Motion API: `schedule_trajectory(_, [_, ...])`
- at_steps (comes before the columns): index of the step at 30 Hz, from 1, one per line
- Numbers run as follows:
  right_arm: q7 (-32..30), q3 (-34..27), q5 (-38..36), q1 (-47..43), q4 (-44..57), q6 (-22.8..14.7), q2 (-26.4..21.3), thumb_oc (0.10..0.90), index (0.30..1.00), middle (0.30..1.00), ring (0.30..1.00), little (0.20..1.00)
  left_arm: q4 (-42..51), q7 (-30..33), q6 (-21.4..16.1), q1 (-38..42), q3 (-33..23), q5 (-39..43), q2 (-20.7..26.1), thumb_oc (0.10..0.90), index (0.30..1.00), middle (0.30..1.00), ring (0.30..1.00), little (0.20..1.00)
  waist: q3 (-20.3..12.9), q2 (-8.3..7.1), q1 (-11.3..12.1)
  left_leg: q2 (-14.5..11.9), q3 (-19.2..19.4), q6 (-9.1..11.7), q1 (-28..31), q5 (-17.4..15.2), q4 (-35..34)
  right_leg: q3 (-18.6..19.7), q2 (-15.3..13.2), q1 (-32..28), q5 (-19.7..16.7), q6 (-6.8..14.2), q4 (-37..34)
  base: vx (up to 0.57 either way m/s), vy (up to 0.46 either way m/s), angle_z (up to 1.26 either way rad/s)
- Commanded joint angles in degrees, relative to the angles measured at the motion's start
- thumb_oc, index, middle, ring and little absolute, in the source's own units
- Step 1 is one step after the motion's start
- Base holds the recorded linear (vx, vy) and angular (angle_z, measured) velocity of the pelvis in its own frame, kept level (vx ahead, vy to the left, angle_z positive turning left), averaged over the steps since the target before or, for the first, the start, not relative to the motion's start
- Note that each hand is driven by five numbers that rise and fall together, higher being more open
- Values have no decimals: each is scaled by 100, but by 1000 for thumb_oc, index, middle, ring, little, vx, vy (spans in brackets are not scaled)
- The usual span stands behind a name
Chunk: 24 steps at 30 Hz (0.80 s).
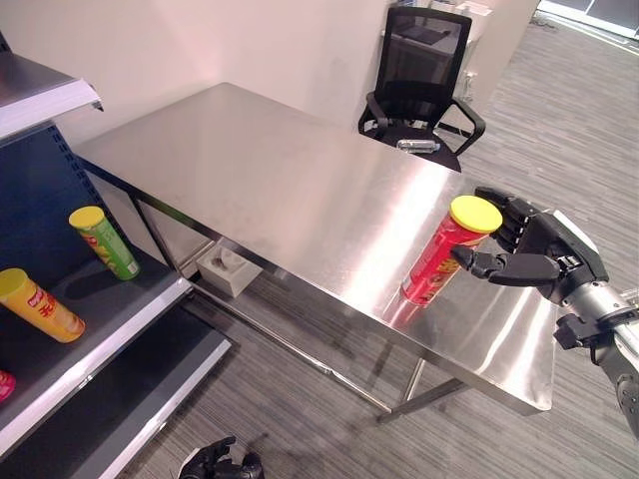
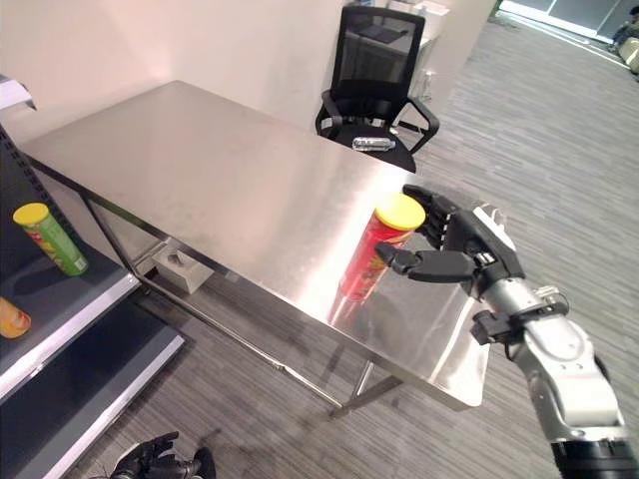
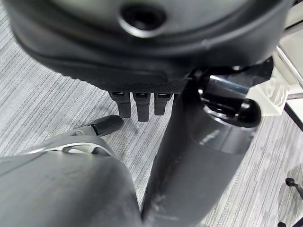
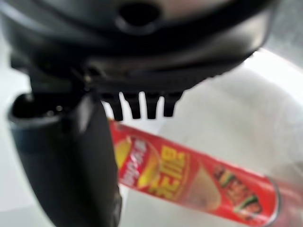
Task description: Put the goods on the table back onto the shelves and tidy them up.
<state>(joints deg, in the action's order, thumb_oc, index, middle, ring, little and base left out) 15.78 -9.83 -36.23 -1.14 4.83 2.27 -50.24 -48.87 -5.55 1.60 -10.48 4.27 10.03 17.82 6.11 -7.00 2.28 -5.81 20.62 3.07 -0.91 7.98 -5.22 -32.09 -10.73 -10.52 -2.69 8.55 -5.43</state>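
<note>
1. Right now the right hand (image 1: 539, 261) is open at the top of the red can (image 1: 439, 254): thumb out on the near side, fingers spread behind the yellow lid (image 1: 475, 214). Can't tell if they touch; nothing is curled round it.
2. Can stands upright on the steel table (image 1: 280, 190), near the right front corner, close to the near edge.
3. Risk A: hand sits high, by the lid. Closing there w/ thumb landing first would likely push the top over; a tall narrow can tips easily on smooth steel.
4. Risk B: if it tips toward the near edge it could roll off to the floor. Little margin on that side.
5. Risk C: a grip at the lid only may let the can swing or slip during the carry.
6. Left hand (image 1: 222, 463) hangs low over the carpet, fingers relaxed, holding nothing.
7. Shelf (image 1: 120, 329) is at far left w/ a green can (image 1: 104, 241) and a yellow can (image 1: 40, 304) standing on it. Long carry across; placing beside them could knock them, prob. toppling.
8. Office chair (image 1: 424, 85) beyond the table's far side, well out of the path.
</note>
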Motion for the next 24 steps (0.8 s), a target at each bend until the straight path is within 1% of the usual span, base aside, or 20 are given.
schedule_trajectory(1, [-272, -352, -43, -816, -3, -431, -324, 800, 900, 900, 900, 900, 51, 12, -147, 227, 248, -9, 123, 800, 900, 900, 900, 900, -263, 197, 282, -441, 151, 380, 580, -291, 22, -138, -124, 5, -180, 262, 43, 10, 2, 15])
schedule_trajectory(11, [-463, -294, 108, -1005, -199, -437, -278, 800, 900, 900, 900, 900, 75, 46, -117, 232, 281, 21, 135, 800, 900, 900, 900, 900, -263, 174, 336, -435, 122, 369, 586, -309, 22, -152, -114, -15, -177, 257, 43, 2, 0, 3])
schedule_trajectory(18, [-615, -297, 157, -1149, -336, -462, -157, 800, 900, 900, 900, 900, 87, 89, -95, 221, 264, 74, 135, 800, 900, 900, 900, 900, -261, 160, 368, -434, 108, 368, 596, -316, 22, -156, -109, -31, -168, 249, 43, 0, 0, 0])
schedule_trajectory(24, [-632, -191, 131, -1287, -432, -452, -206, 800, 900, 900, 900, 900, 107, 98, -83, 215, 295, 85, 150, 800, 900, 900, 900, 900, -245, 146, 398, -433, 107, 367, 609, -312, 22, -167, -101, -47, -167, 244, 43, 0, 0, 0])
